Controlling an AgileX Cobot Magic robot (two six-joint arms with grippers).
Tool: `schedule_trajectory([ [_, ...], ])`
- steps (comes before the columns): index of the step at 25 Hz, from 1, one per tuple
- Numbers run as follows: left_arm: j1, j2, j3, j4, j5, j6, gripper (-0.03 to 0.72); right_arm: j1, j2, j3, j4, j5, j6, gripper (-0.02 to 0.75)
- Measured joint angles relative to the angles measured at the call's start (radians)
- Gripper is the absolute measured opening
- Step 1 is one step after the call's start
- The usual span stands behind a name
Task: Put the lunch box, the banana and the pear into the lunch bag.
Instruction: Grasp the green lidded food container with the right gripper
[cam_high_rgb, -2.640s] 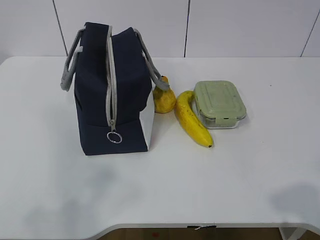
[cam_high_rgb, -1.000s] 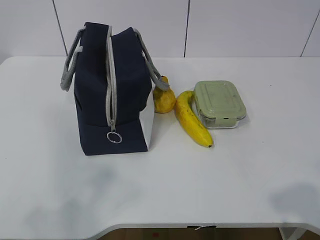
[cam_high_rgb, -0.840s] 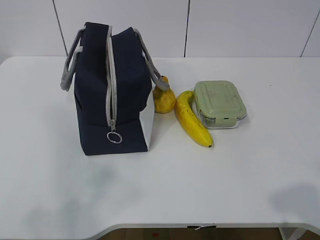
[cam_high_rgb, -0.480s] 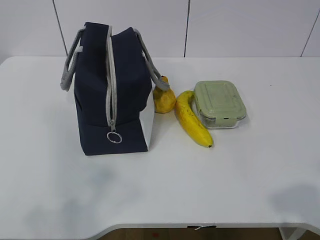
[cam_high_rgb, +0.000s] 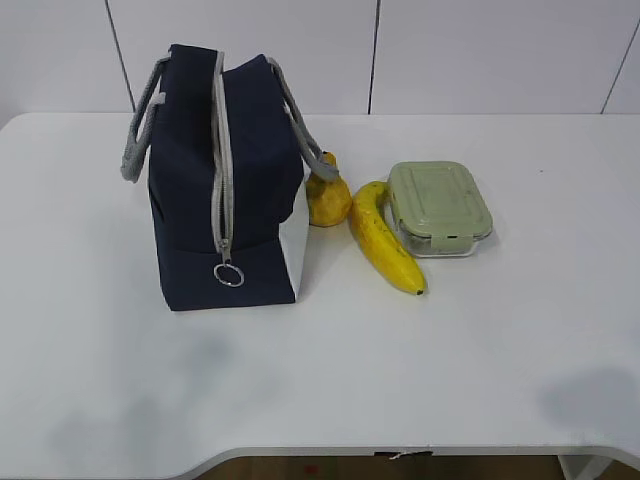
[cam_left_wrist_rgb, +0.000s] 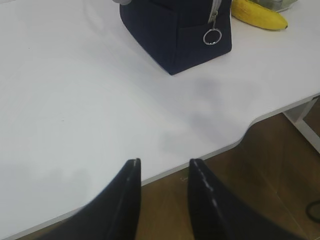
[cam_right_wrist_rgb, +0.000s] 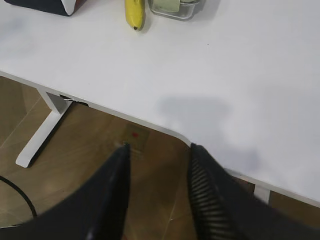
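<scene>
The navy lunch bag stands upright on the white table, its grey zipper closed down to the ring pull. To its right lie the pear, the banana and the lunch box with its pale green lid. Neither gripper shows in the exterior view. In the left wrist view my left gripper hangs open and empty over the table's front edge, the lunch bag far ahead. My right gripper is open and empty off the front edge, the banana and lunch box far ahead.
The table's front edge curves inward near the left gripper, with brown floor below. A white table leg stands left of the right gripper. A white panelled wall closes the back.
Nothing on the table has moved. No arm appears in the exterior view in any frame.
</scene>
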Motion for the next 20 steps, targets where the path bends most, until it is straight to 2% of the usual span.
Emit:
schedule_trajectory([
  [4,0.000,0.000,0.000,-0.001,0.000,0.000,0.245,0.000,0.000,0.000,0.000,0.000,0.000,0.213],
  [7,0.000,0.000,0.000,-0.001,0.000,0.000,0.245,0.000,0.000,0.000,0.000,0.000,0.000,0.159],
  [20,0.000,0.000,0.000,-0.001,0.000,0.000,0.245,0.000,0.000,0.000,0.000,0.000,0.000,0.144],
])
